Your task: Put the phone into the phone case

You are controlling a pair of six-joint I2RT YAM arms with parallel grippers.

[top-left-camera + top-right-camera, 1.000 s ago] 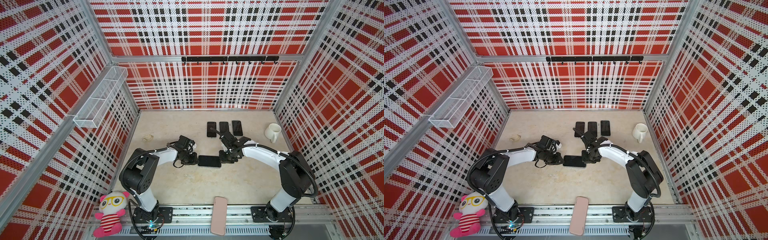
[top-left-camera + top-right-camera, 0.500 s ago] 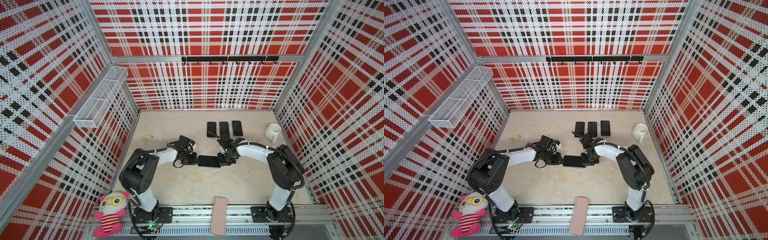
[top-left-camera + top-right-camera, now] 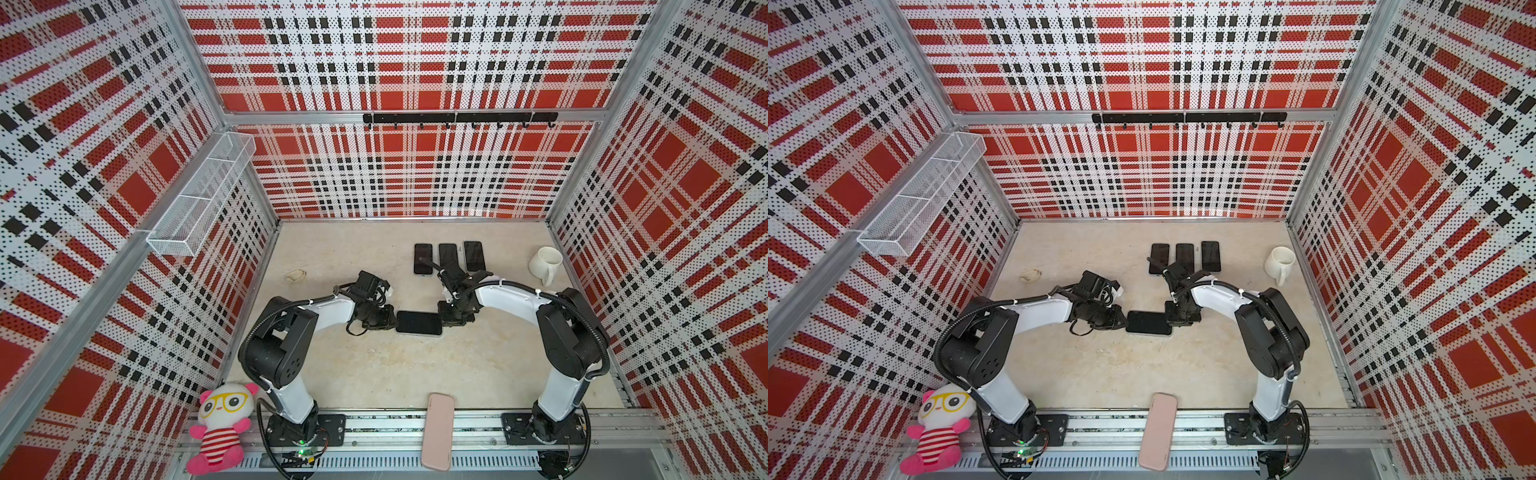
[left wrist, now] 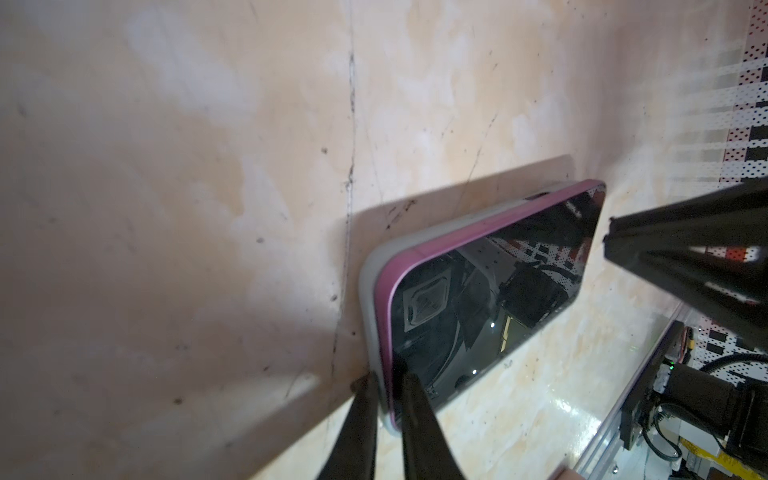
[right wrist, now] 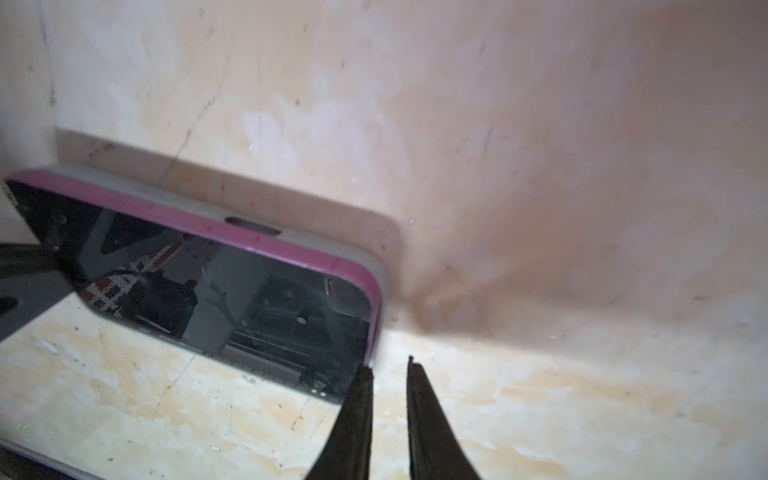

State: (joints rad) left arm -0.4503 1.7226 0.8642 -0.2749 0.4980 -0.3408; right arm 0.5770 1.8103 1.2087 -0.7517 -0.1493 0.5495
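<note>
Phone: the phone (image 3: 419, 323) lies screen-up on the tabletop (image 3: 374, 374), inside the grey phone case (image 4: 368, 291).
Axis: it runs left-to-right in both top views, with one short end toward each arm.
Left gripper (image 4: 388, 382): clenched on the case's end wall — one finger is outside it, one on the glass.
Right gripper (image 5: 388, 365): at the opposite end, slightly parted and grasping nothing — equally near.

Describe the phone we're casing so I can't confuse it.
On the beige table, ignore the row of three phones near the back wall. The phone lies crosswise mid-table between the left gripper and right gripper, the only one with a pink rim and grey case.
</note>
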